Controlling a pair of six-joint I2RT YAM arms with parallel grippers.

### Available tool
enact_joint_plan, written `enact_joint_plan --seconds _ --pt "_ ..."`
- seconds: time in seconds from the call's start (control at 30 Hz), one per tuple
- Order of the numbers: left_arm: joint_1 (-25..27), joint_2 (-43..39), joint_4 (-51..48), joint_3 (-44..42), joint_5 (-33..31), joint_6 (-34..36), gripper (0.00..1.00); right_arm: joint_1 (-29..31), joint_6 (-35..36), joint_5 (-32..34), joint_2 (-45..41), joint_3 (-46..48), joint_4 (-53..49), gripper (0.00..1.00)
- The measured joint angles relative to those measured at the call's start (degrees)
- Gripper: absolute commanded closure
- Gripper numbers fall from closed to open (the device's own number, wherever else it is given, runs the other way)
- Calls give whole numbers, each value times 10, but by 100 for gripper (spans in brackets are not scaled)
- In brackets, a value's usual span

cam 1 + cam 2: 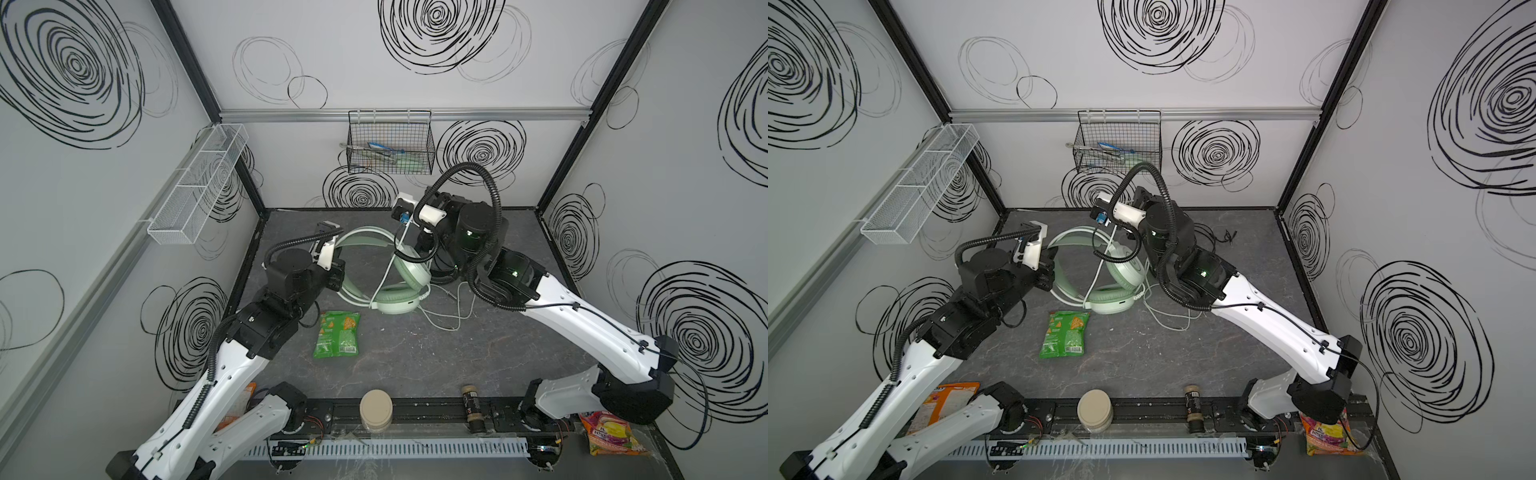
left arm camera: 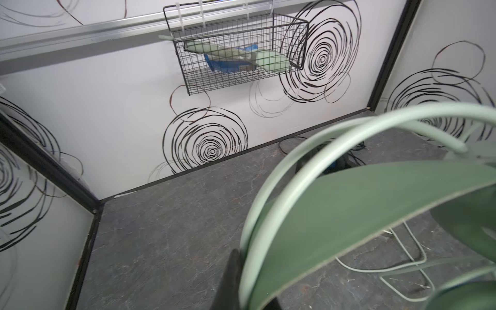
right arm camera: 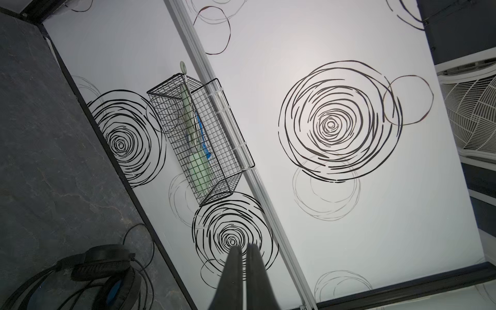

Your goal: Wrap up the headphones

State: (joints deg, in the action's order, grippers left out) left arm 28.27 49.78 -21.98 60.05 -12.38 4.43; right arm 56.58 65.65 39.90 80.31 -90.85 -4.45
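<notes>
Position: mint-green headset sits mid table between the arms, with its long axis running across: headband toward the left arm, earcups toward the right. Left jaws closed on the headband's outer curve. Right jaws pressed together, raised above the earcups. Pale cable runs taut up to them from the lower cup, so judged pinched; the wrist view does not confirm this. Slack lies just right of the cups. Black headset behind the right arm, untouched.
</notes>
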Motion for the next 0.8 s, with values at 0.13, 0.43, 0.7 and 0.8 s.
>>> enact_joint_plan --seconds 0.13,0.43,0.7,0.8 --pt "15 2 -13 7 -47 28 100 11 26 8 3 6 10 100" --pt "74 16 -16 33 -141 104 100 12 86 29 12 7 37 100" --pt "130 24 -14 38 -234 175 100 12 120 28 33 -8 36 100" --pt "136 26 -10 42 -258 182 100 7 130 23 42 -21 37 100"
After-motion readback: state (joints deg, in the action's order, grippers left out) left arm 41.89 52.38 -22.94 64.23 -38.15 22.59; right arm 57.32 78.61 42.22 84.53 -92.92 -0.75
